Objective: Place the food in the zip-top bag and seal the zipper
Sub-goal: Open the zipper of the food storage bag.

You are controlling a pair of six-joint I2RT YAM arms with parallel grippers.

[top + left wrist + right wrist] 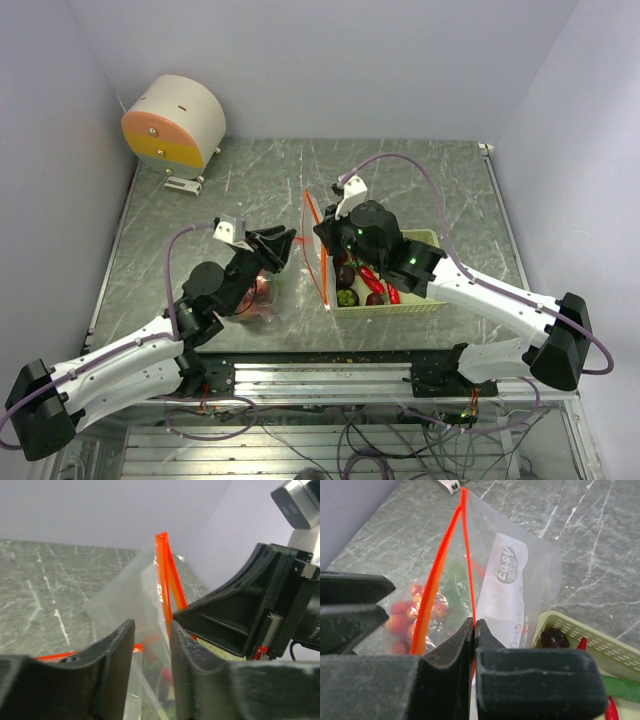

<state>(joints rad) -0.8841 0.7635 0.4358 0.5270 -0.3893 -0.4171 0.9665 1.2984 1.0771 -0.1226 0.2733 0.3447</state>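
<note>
The clear zip-top bag (290,262) is held upright between my grippers, its orange-red zipper (314,245) running near to far. My right gripper (323,238) is shut on one lip of the zipper (468,565); its shut fingertips show in the right wrist view (473,623). My left gripper (286,240) is open, its fingers (117,645) just left of the zipper (163,570). Red and green food (405,617) lies in the bag's bottom (258,293). More food, dark purple pieces (346,275) and red chilies (374,279), lies in the basket.
The pale green basket (425,305) stands just right of the bag, under my right arm; its rim also shows in the right wrist view (600,647). A cream and orange drum (175,122) stands at the back left. Grey walls close in the table on three sides.
</note>
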